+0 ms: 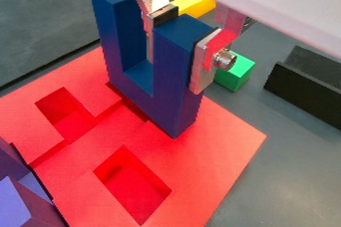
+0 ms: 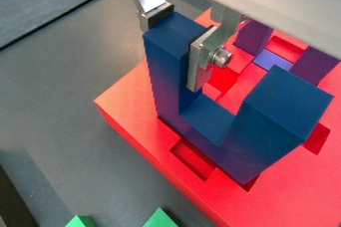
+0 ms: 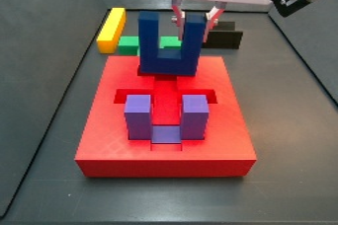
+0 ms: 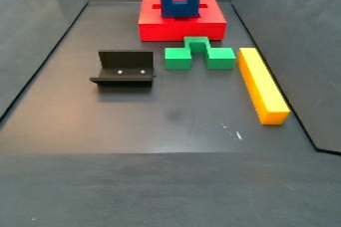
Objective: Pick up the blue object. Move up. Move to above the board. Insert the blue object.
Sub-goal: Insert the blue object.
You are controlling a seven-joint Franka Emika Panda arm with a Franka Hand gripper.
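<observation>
Spreading across the dark counter [image 4: 134,121], the board [image 3: 113,140] is the biggest thing, a flat red slab with recesses cut into its top. Standing upright in a recess near one edge of it in a side view is the purple block [image 3: 165,116], prongs up. At the opposite edge the blue object [image 3: 172,46] stands with its prongs up, its base down at the board's surface by a U-shaped recess; whether it is fully seated cannot be told. The gripper [image 1: 182,30] hangs right over it, its jaws pinching one prong between the silver fingers [image 2: 202,56]. Beside the board lie the yellow bar [image 4: 261,84] and the green notched block [image 4: 200,53], with the fixture [image 4: 124,69] standing apart on the counter.
</observation>
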